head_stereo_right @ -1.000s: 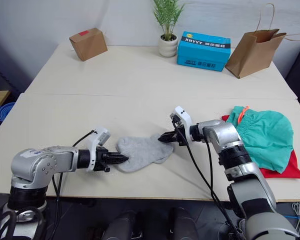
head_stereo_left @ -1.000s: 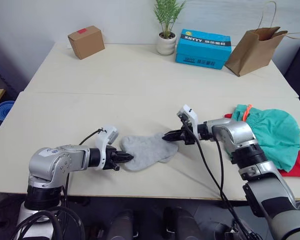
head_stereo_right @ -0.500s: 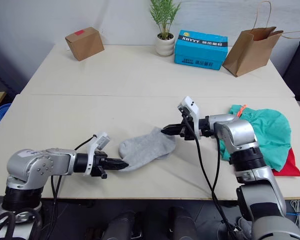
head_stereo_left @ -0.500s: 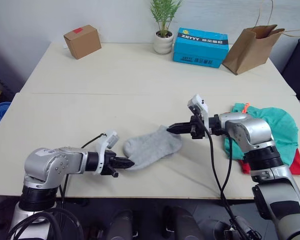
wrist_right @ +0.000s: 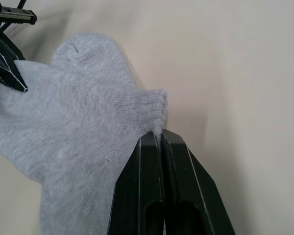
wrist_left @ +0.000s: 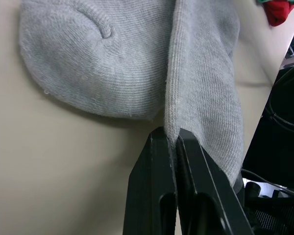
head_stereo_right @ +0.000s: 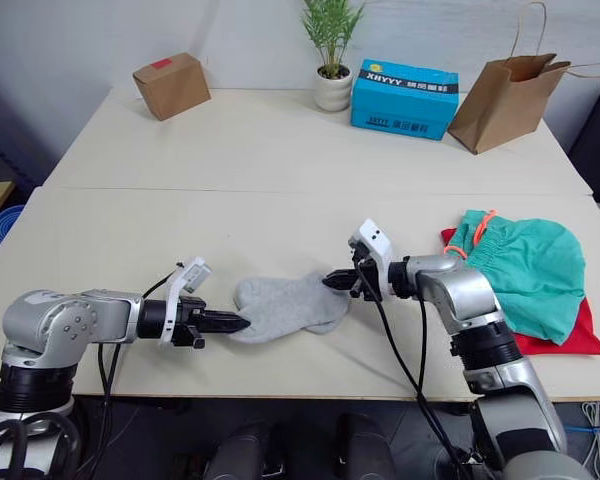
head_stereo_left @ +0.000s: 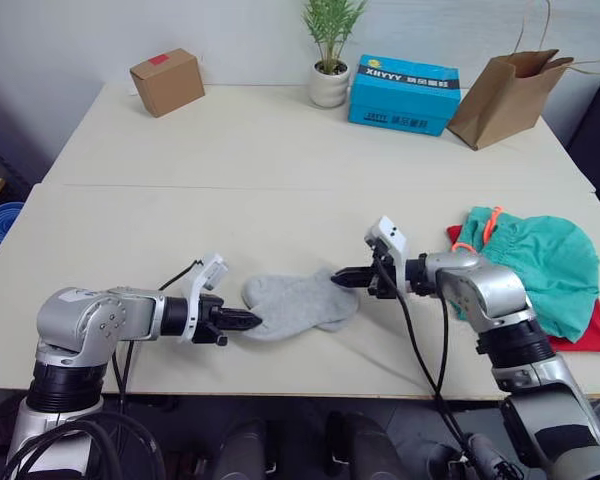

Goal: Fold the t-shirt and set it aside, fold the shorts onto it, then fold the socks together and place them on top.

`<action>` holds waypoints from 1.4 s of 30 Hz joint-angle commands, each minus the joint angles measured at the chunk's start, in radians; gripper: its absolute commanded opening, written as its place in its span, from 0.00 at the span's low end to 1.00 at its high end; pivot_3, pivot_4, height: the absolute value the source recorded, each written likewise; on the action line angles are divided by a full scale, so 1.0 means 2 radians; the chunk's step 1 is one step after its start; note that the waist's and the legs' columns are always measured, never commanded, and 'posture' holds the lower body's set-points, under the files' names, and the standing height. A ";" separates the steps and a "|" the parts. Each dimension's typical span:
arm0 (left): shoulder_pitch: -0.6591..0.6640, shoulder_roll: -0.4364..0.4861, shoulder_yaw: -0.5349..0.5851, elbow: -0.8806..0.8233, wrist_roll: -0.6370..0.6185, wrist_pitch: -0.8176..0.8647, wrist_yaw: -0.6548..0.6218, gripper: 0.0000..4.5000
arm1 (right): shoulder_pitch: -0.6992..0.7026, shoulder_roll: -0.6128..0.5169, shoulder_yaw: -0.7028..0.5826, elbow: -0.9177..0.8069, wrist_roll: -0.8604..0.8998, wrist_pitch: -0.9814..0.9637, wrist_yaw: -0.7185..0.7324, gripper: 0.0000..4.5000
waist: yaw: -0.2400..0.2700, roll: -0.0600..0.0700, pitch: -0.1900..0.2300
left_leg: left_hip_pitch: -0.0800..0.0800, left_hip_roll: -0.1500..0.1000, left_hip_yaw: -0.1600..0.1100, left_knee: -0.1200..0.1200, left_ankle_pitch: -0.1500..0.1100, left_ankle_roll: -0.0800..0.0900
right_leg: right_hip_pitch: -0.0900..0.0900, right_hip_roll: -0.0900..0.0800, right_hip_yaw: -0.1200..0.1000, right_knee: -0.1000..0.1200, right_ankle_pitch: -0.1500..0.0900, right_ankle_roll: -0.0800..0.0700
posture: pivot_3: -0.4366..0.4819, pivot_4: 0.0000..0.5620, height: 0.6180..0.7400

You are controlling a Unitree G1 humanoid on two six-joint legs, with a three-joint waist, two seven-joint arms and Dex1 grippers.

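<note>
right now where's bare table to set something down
Free: the wide stretch between the grey socks and the far row of cardboard box, potted plant, blue box and paper bag. Crowded: the right edge, teal-green shorts on the red t-shirt, and both grippers gripping the socks.

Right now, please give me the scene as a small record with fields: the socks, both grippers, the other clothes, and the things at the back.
socks: grey socks on the near table, held at both ends
left gripper: left gripper shut on the socks' left end
right gripper: right gripper shut on their right edge
shorts: teal shorts lying on the t-shirt, at the right
t-shirt: red t-shirt underneath
back: cardboard box, potted plant, blue box, paper bag
</note>
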State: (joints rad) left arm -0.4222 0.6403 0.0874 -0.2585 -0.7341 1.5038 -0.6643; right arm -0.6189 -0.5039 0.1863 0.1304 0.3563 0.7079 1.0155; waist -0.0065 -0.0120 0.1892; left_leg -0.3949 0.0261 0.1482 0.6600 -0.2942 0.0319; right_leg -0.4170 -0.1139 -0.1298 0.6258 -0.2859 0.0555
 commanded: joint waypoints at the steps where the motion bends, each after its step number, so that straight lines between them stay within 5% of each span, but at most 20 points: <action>1: -0.001 0.006 -0.002 0.001 -0.005 -0.008 -0.004 0.01 | 0.001 -0.011 0.001 -0.014 -0.018 -0.063 0.014 0.00 | -0.001 0.000 0.000 | 0.000 0.000 0.000 0.000 0.000 0.000 | 0.000 0.000 0.000 0.000 0.000 0.000 | 0.48 0.27 1.00; 5: -0.002 0.005 -0.006 0.003 -0.003 -0.011 -0.001 0.00 | 0.004 -0.012 0.001 -0.014 -0.014 -0.059 0.023 0.15 | -0.001 0.000 0.000 | 0.000 0.000 0.000 0.000 0.000 0.000 | 0.000 0.000 0.000 0.000 0.000 0.000 | 0.48 0.27 1.00; 9: -0.003 0.005 -0.012 0.004 -0.001 -0.015 0.000 0.00 | 0.007 -0.011 -0.001 -0.011 -0.026 -0.065 0.013 0.45 | -0.001 0.000 0.000 | 0.000 0.000 0.000 0.000 0.000 0.000 | 0.000 0.000 0.000 0.000 0.000 0.000 | 0.48 0.27 1.00; 21: -0.003 0.003 -0.017 0.003 -0.003 -0.023 0.010 0.00 | -0.005 -0.007 0.002 -0.010 -0.027 -0.058 0.030 0.45 | -0.001 0.000 0.000 | 0.000 0.000 0.000 0.000 0.000 0.000 | 0.000 0.000 0.000 0.000 0.000 0.000 | 0.48 0.27 1.00; 28: -0.002 0.001 -0.016 0.002 -0.004 -0.024 0.013 0.00 | -0.003 -0.008 0.006 -0.006 -0.032 -0.053 0.034 0.01 | 0.000 0.000 0.000 | 0.000 0.000 0.000 0.000 0.000 0.000 | 0.000 0.000 0.000 0.000 0.000 0.000 | 0.48 0.27 1.00; 36: -0.001 0.003 -0.012 0.002 -0.006 -0.029 0.011 0.00 | -0.003 -0.009 -0.010 -0.023 -0.009 -0.046 0.047 0.01 | -0.001 0.000 0.000 | 0.000 0.000 0.000 0.000 0.000 0.000 | 0.000 0.000 0.000 0.000 0.000 0.000 | 0.48 0.27 1.00; 42: 0.000 0.024 0.020 -0.006 -0.036 -0.031 -0.022 0.00 | -0.010 -0.026 -0.052 -0.077 0.062 0.045 0.051 0.01 | 0.000 0.000 0.000 | -0.001 0.000 0.000 0.000 0.000 0.000 | -0.001 0.000 0.000 0.000 0.000 0.000 | 0.48 0.27 1.00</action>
State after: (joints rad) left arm -0.4217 0.6684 0.0813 -0.2318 -0.7673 1.4482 -0.6787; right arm -0.6151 -0.5434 0.1319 0.0379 0.4235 0.7515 1.1151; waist -0.0067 -0.0120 0.1897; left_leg -0.3969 0.0267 0.1481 0.6598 -0.2939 0.0317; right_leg -0.4194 -0.1137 -0.1296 0.6257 -0.2859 0.0554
